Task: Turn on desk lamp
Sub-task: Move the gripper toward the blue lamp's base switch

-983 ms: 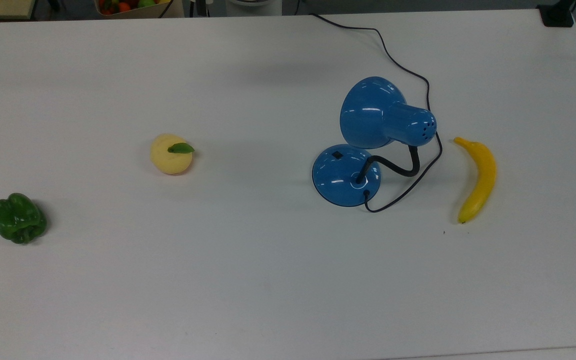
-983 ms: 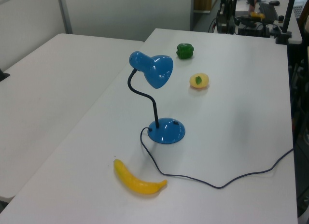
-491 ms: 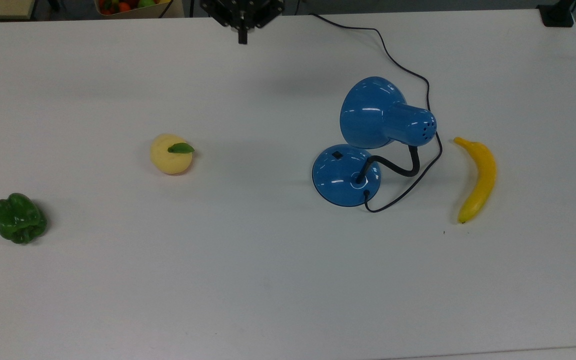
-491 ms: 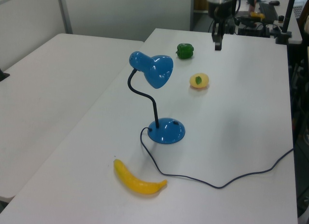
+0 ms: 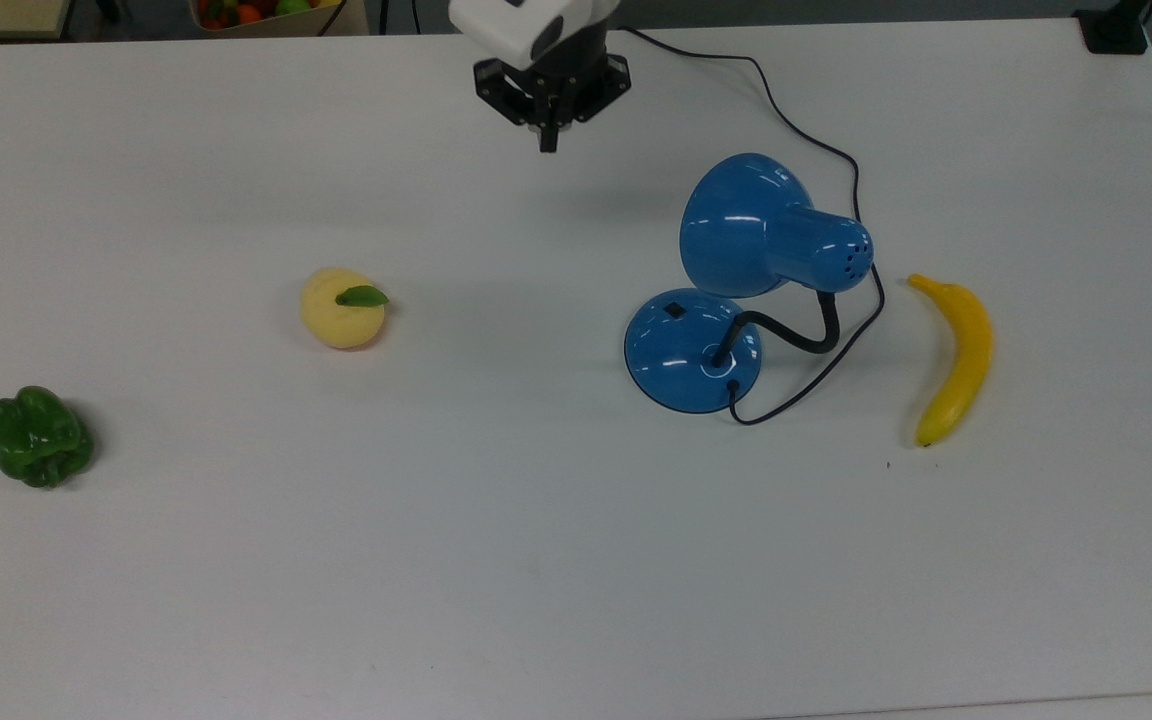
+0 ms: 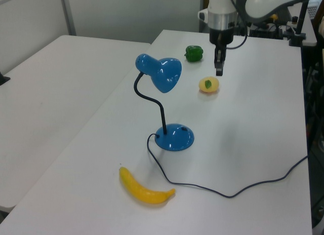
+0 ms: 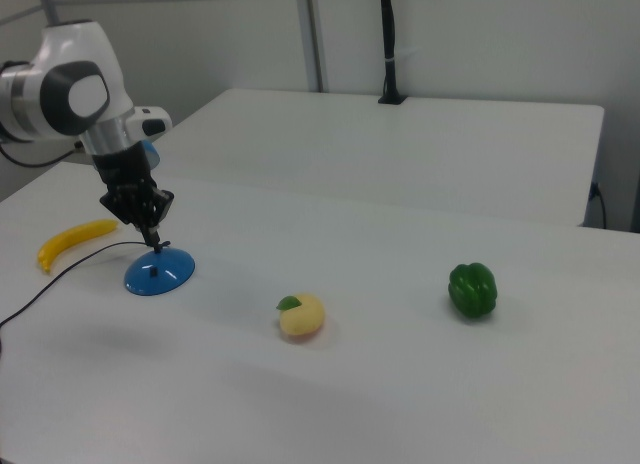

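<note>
Even, diffuse overhead light falls on the matte white tabletop [image 5: 496, 560], bright in the top view and slightly greyer in both side views. Shadows are faint and soft-edged. The glossy blue desk lamp [image 5: 751, 240] carries small white streaks of glare on its cone shade and domed base. The top view has a cool bluish cast and mild softness; the left and right views look grainier, with distant background detail soft.

Robotics lab, bare white tables [image 6: 61, 93], robot arm [image 7: 75, 94], plain partition walls [image 7: 450, 44]
</note>
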Motion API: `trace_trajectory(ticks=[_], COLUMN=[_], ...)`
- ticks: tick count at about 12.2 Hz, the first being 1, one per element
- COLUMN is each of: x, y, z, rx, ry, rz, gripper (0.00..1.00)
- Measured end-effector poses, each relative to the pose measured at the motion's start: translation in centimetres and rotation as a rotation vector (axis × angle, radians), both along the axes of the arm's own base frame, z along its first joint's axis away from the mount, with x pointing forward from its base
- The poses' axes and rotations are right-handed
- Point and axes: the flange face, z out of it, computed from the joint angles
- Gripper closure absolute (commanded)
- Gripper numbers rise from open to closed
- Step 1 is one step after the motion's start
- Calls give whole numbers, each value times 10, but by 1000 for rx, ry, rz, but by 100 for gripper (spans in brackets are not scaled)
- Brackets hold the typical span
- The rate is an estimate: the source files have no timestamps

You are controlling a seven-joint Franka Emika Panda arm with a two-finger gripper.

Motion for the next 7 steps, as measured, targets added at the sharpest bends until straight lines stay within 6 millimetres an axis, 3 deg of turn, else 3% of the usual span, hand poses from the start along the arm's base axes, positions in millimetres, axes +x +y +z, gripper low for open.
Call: trace_trajectory(ticks=[4, 7], x=[10, 14], y=[39, 63], z=[-55, -82], rx=[33, 61], ry=[-59, -100], rz=[73, 113], gripper=[100, 100])
